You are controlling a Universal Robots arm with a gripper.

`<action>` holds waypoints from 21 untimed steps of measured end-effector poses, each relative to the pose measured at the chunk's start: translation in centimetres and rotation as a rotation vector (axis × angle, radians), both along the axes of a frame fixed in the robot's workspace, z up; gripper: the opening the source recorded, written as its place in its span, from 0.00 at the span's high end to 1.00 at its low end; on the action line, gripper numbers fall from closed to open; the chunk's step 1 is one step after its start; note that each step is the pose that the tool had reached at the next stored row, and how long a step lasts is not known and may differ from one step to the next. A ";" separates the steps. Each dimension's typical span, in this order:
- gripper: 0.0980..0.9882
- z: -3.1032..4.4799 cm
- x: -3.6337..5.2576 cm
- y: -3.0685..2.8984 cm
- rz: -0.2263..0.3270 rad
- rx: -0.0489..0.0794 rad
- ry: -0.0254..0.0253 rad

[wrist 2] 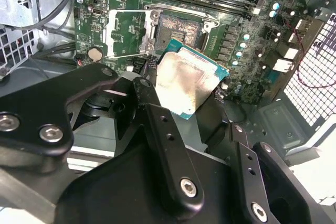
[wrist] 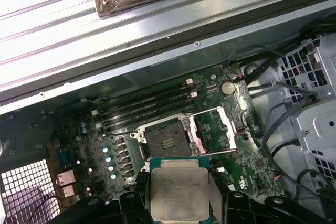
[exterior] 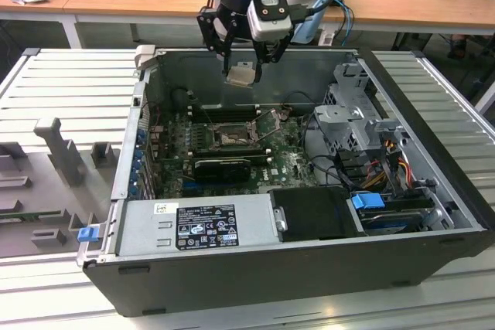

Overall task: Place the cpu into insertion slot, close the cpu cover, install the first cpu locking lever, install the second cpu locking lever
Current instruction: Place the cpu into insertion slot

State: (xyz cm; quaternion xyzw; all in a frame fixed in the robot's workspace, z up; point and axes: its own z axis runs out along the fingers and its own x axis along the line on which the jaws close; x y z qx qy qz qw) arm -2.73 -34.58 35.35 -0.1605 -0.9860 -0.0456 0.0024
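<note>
Over the open computer case (exterior: 309, 268) on a slatted metal bench (exterior: 69, 75), the gripper (exterior: 243, 66) grips the cpu (exterior: 240, 75) above the empty insertion slot (wrist: 167, 139).

We see the cpu (exterior: 240, 75), a flat square chip with a pale silvery top and a green edge, clamped between the fingers of the gripper (exterior: 241, 67), in the air over the far part of the board. The insertion slot (wrist: 169, 140) lies bare below it (dark, silver-rimmed). The cpu cover (wrist: 212, 128) is swung open beside the slot, toward the exterior view's right.
</note>
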 end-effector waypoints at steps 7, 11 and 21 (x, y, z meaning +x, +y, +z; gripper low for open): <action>0.50 -0.02 0.00 0.00 -0.021 0.000 0.0000; 0.50 -0.03 0.00 0.00 -0.029 0.000 0.0000; 0.50 -0.06 0.00 0.00 -0.058 0.000 0.0000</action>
